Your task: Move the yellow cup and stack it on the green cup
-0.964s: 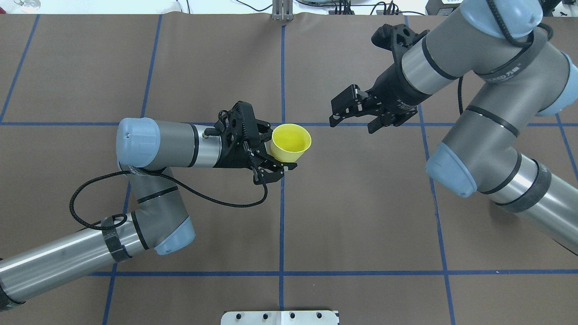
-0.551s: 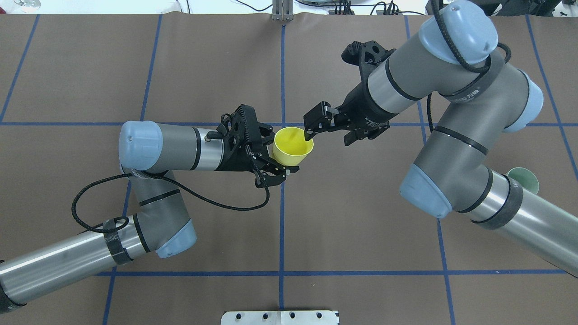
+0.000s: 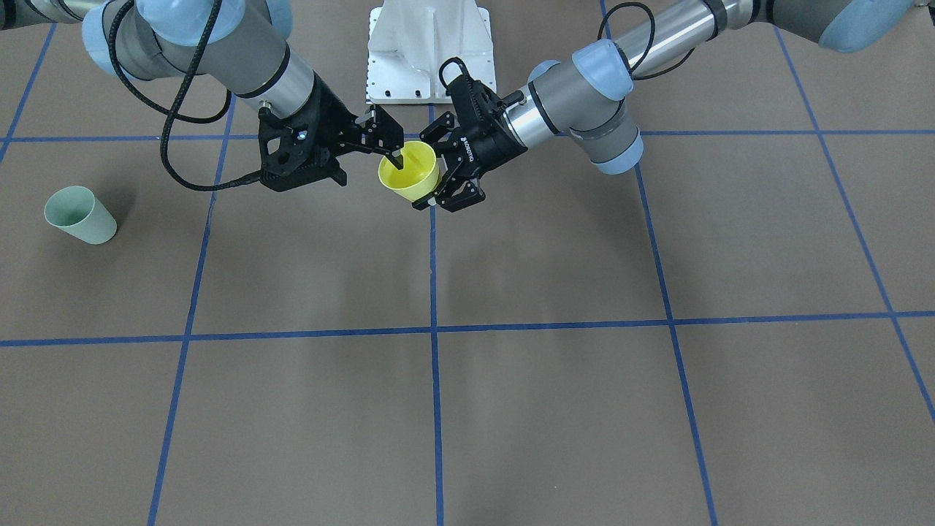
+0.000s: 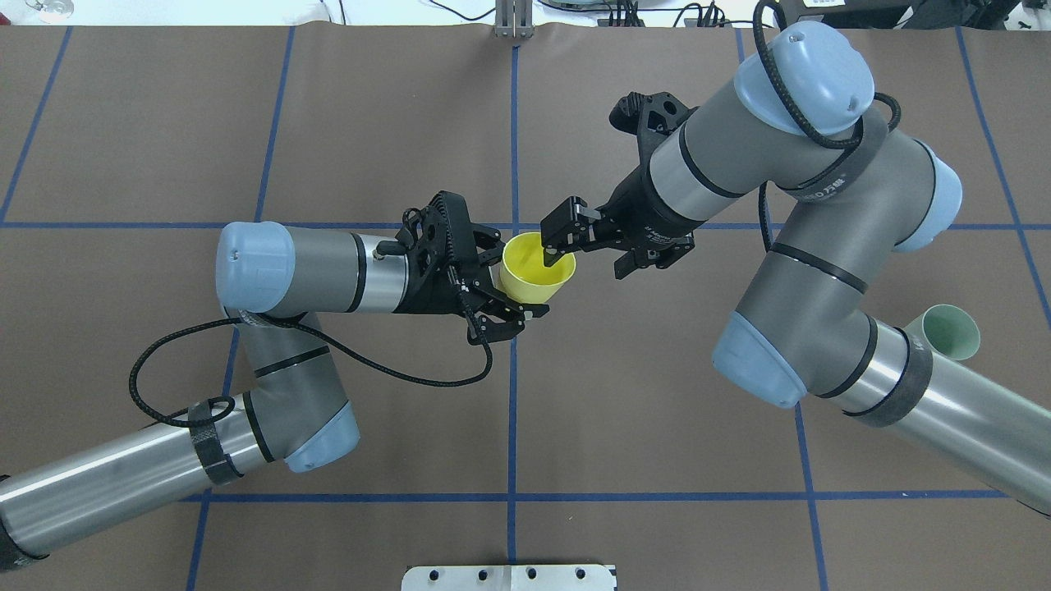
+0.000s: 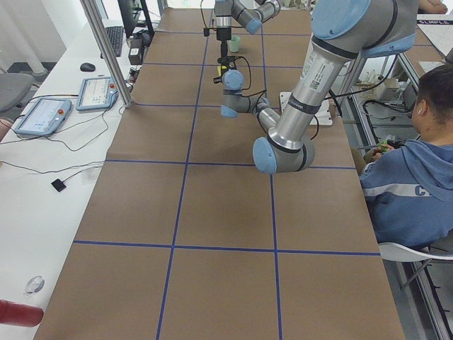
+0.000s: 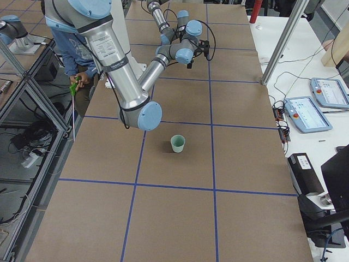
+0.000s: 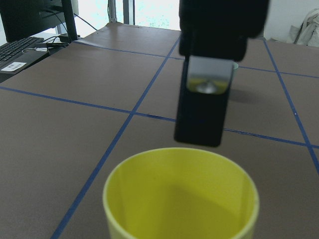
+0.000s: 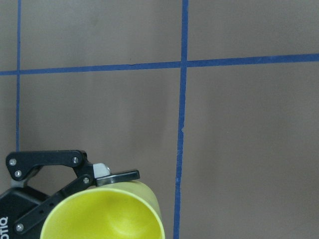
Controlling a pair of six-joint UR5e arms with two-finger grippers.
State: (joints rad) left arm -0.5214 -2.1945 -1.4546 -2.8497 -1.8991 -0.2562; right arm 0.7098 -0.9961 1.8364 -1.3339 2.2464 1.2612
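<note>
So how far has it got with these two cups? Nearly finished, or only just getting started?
About halfway. Done: the left gripper has the yellow cup lifted off the table near its middle. In hand: the hand-over. The right gripper is open, astride the cup's rim, not yet closed. Left: grip, let go, carry it to the green cup, which stands alone on the robot's right, and stack it.

One yellow cup (image 4: 535,267), one green cup (image 4: 952,331), and two grippers: a left gripper (image 4: 516,279), a right gripper (image 4: 585,261).
</note>
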